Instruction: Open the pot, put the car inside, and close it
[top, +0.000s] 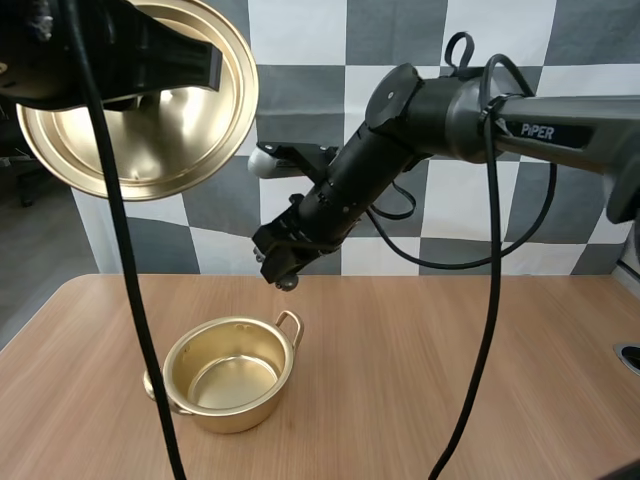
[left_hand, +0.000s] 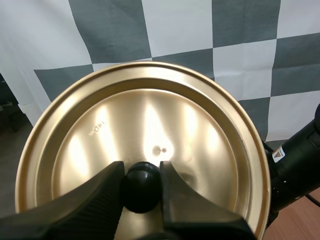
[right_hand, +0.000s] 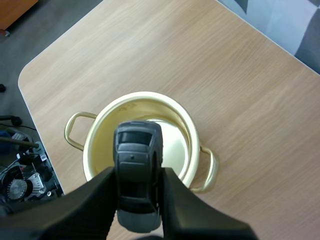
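Observation:
A gold pot (top: 230, 375) with two loop handles stands open on the wooden table, nothing inside it. My right gripper (top: 283, 272) hangs above the pot's far right rim, shut on a dark grey toy car (right_hand: 137, 170). In the right wrist view the car hangs with its roof to the camera, overlapping the pot's near rim. My left gripper (left_hand: 141, 187) is raised high at the left, shut on the black knob (left_hand: 141, 185) of the gold lid (left_hand: 145, 150). The lid (top: 150, 115) is tilted, its shiny top facing the high view.
The wooden table (top: 450, 380) stretches bare to the right of the pot. Its rounded corner and edge (right_hand: 30, 75) lie close to the pot in the right wrist view, with dark floor beyond.

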